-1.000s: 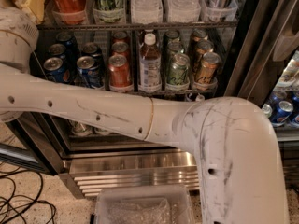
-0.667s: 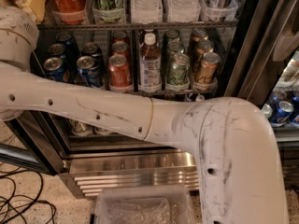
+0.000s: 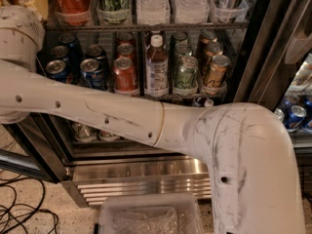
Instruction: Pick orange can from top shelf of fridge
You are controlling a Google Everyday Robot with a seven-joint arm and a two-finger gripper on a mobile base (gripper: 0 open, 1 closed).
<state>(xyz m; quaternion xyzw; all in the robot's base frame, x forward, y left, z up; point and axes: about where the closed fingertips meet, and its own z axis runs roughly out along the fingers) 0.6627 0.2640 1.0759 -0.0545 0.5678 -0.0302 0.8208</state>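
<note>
The orange can point(image 3: 125, 74) stands upright at the front of its row on a lower shelf point(image 3: 195, 96), a thin wire rack in the fridge point(image 3: 141, 177). Blue cans point(image 3: 91, 72) stand to its left, and a clear bottle point(image 3: 156, 66), green cans point(image 3: 185, 74) and gold cans point(image 3: 215, 73) to its right. More orange-red cans stand behind it. My white arm point(image 3: 112, 116) crosses the view below the rack, from lower right to a joint point(image 3: 17, 33) at upper left. The gripper is at the top left edge of the view.
The rack above holds a tall red Coca-Cola can point(image 3: 72, 1) and water bottles point(image 3: 153, 3). A clear plastic bin point(image 3: 148, 217) sits on the floor in front of the grille. Cables point(image 3: 24, 213) lie at lower left. Blue cans point(image 3: 292, 117) show at right.
</note>
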